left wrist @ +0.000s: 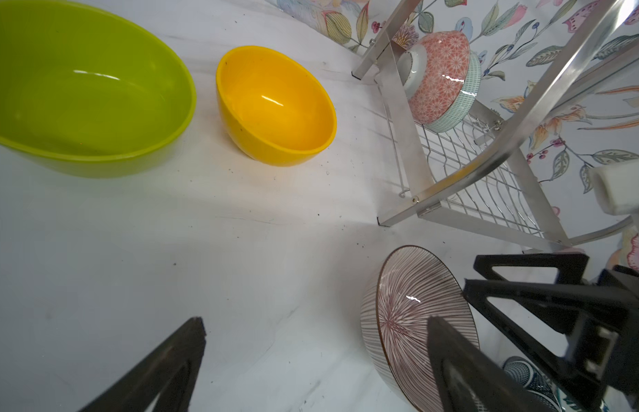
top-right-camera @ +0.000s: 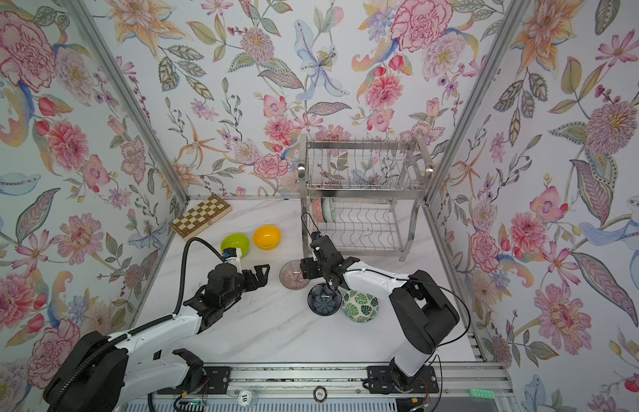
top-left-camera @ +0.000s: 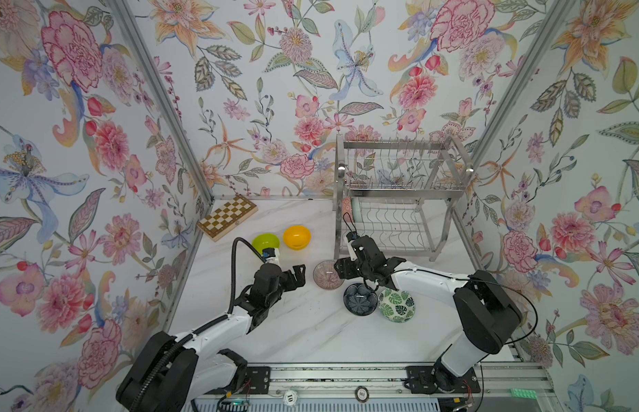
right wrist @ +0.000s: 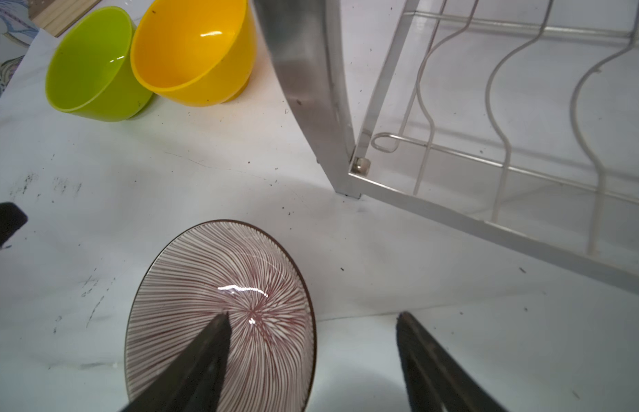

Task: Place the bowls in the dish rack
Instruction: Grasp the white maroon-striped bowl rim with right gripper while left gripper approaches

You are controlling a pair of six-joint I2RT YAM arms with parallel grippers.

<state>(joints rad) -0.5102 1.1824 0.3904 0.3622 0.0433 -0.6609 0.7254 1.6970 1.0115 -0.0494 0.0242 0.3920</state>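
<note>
Closest to the lens is the right end effector (right wrist: 312, 317): one finger is still above the pink-striped bowl (right wrist: 221, 303), the other hangs outside the rim. Its jaws are partway apart and not pinching anything yet, as far as I can tell. Reads to me like a rim grab just getting set up. That bowl sits near the middle of the counter (top-left-camera: 311, 331), just off the 7 o'clock leg of the dish rack (top-left-camera: 400, 145), which stands at 1 o'clock in both top views.

Progress-wise, early days. At the 10 o'clock corner of the rack's lower tier, a coral-patterned bowl (left wrist: 439, 78) stands on edge against a pale mint bowl (left wrist: 457, 110). I think that's two, though it could be one piece.

Everything else is on the counter. The lime green bowl (top-left-camera: 266, 242) and orange-yellow bowl (top-left-camera: 296, 237) sit side by side at 11 o'clock. The navy flower bowl (top-left-camera: 359, 299) and green-leaf bowl (top-left-camera: 396, 305) are right up against each other at 4 o'clock of the striped one. So five to go by my count, striped one included.

The left end effector (top-left-camera: 299, 276) hovers at 9 o'clock of the striped bowl, jaws wide, holding nothing. The wooden chessboard (top-left-camera: 227, 217) at 10 o'clock is just clutter.
</note>
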